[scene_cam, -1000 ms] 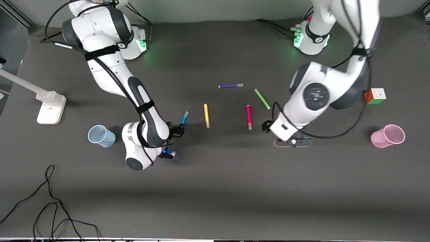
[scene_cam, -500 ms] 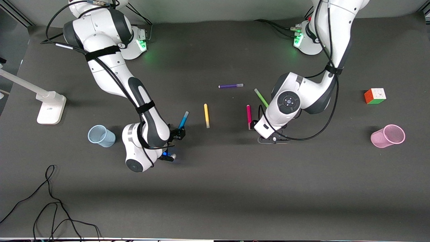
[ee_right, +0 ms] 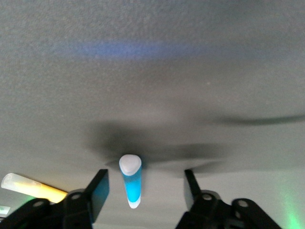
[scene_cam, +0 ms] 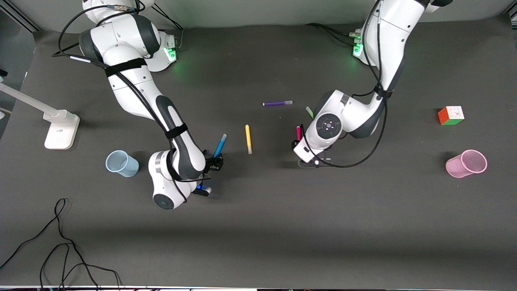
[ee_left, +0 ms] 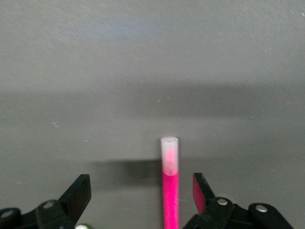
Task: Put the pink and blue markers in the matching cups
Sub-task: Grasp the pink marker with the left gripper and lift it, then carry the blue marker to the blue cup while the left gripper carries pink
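The blue marker (scene_cam: 220, 145) lies on the dark table; in the right wrist view it (ee_right: 131, 183) sits between the two fingers. My right gripper (scene_cam: 213, 161) (ee_right: 143, 188) is open, low over it, its jaws either side and apart from it. The pink marker (scene_cam: 298, 132) lies toward the left arm's end, its nearer part hidden under my left hand. My left gripper (scene_cam: 303, 155) (ee_left: 140, 195) is open around it; the marker (ee_left: 170, 191) lies closer to one finger (ee_left: 202, 193). The pale blue cup (scene_cam: 121, 163) stands beside the right arm. The pink cup (scene_cam: 466, 163) stands at the left arm's end.
A yellow marker (scene_cam: 248, 138) lies between the blue and pink ones. A purple marker (scene_cam: 277, 103) and a green marker (scene_cam: 309, 111), mostly hidden by the left arm, lie farther from the camera. A colour cube (scene_cam: 451, 115), a white stand (scene_cam: 60, 127) and loose cables (scene_cam: 60, 242) sit at the edges.
My left arm has swung toward the right arm's end and brought its open gripper over the pink marker's capped end. My right arm has barely moved.
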{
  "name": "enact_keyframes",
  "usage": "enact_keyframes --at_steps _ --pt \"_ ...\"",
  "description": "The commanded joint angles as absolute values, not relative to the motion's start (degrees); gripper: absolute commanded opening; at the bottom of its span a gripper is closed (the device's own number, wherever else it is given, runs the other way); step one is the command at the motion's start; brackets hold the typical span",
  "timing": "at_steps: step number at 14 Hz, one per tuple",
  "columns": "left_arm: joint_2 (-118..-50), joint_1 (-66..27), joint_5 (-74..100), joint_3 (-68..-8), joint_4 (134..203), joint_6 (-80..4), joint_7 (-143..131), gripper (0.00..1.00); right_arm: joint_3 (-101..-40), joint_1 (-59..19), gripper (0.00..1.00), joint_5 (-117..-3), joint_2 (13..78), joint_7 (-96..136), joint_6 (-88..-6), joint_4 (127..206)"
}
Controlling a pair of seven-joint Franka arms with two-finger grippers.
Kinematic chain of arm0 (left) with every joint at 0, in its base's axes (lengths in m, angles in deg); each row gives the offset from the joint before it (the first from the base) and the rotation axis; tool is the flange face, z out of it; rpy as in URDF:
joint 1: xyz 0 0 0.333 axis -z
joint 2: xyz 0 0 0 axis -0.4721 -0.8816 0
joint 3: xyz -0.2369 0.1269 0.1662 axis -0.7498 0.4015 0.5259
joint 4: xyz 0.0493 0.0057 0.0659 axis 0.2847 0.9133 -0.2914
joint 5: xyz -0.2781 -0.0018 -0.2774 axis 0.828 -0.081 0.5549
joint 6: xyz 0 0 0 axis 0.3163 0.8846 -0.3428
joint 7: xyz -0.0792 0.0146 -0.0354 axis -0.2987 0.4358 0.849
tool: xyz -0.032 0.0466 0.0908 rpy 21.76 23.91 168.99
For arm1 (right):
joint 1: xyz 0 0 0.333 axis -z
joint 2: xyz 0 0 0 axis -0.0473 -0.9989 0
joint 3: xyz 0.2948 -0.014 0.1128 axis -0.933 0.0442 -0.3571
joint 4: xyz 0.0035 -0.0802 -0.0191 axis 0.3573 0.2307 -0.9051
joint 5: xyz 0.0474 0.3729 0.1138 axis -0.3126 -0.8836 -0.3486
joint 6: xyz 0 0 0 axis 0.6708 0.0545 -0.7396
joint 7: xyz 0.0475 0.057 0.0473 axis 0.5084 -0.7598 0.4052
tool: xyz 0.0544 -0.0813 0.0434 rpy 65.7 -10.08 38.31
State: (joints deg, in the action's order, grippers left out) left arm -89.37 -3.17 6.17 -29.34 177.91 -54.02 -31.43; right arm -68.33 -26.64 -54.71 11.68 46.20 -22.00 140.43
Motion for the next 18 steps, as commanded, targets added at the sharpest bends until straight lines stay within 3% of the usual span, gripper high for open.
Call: enact_keyframes --at_steps 1,6,8,9,12,16,18 --pt "-89.4 -2.0 6.6 -28.7 178.2 -54.6 -32.8 0.94 -68.2 -26.7 0.0 -55.9 9.8 47.8 -21.5 137.8" --pt "-89.5 0.0 6.6 -28.7 183.6 -63.1 -32.8 0.83 -68.0 -26.5 0.0 -55.5 10.8 47.9 -20.7 137.8" --pt "-89.8 0.0 6.6 -28.7 183.8 -63.6 -32.8 0.82 -67.6 -26.5 0.0 -54.9 12.4 51.4 -20.2 137.6" --pt "-89.8 0.0 6.6 -28.7 183.9 -63.6 -32.7 0.77 -67.6 -26.5 0.0 -53.3 13.9 53.9 -20.2 137.6" --pt "-89.5 0.0 6.6 -28.8 183.9 -63.4 -32.7 0.55 -67.3 -26.4 0.0 -49.0 19.0 58.6 -20.2 138.1" --pt "-89.5 0.0 6.6 -28.7 183.9 -63.3 -32.6 0.0 -64.4 -26.2 0.0 -38.5 26.3 57.6 -20.2 140.1" --pt "-89.2 -0.1 6.6 -28.7 183.9 -63.2 -32.8 0.0 -62.4 -26.3 0.0 -35.1 29.3 56.1 -20.6 140.5"
